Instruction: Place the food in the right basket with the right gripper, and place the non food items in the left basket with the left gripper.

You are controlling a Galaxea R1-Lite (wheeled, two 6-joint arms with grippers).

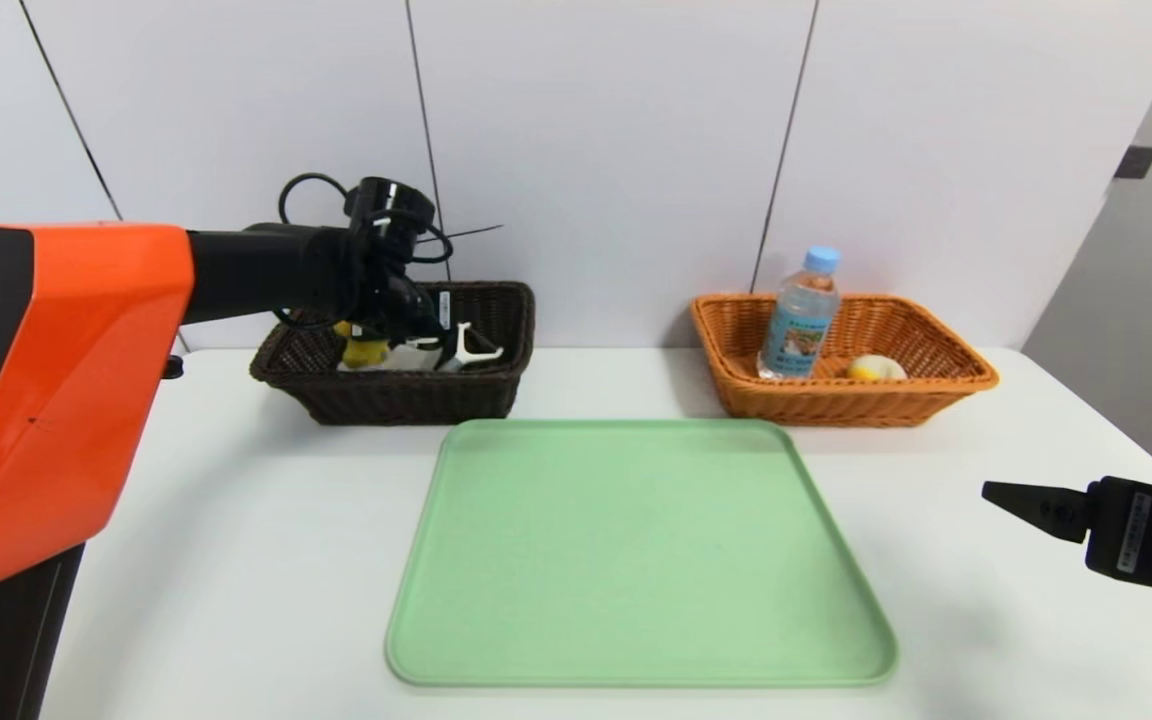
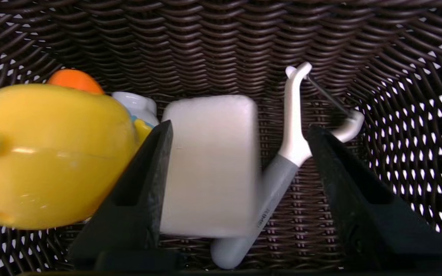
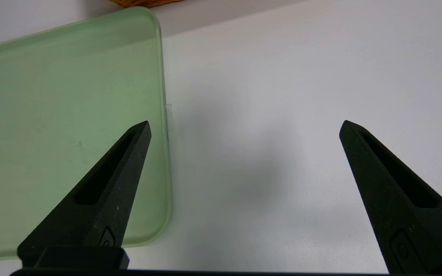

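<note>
My left gripper (image 1: pixel 416 325) reaches into the dark brown left basket (image 1: pixel 406 395). In the left wrist view the left gripper (image 2: pixel 239 125) stands open. The white bar (image 2: pixel 209 165) lies blurred between its fingers, against one finger and clear of the other. Beside the bar are the white peeler (image 2: pixel 282 172) with its grey handle and the yellow duck toy (image 2: pixel 48 153), all on the basket's weave (image 2: pixel 221 46). The orange-tan right basket (image 1: pixel 836 400) holds the water bottle (image 1: pixel 801 320), standing upright, and the bun (image 1: pixel 876 368). My right gripper (image 1: pixel 996 492) hovers open and empty over the table at the right.
A light green tray (image 1: pixel 636 550) lies in the middle of the white table, in front of both baskets. Its corner (image 3: pixel 52 115) shows beside the right gripper (image 3: pixel 246 122). A white panelled wall stands just behind the baskets.
</note>
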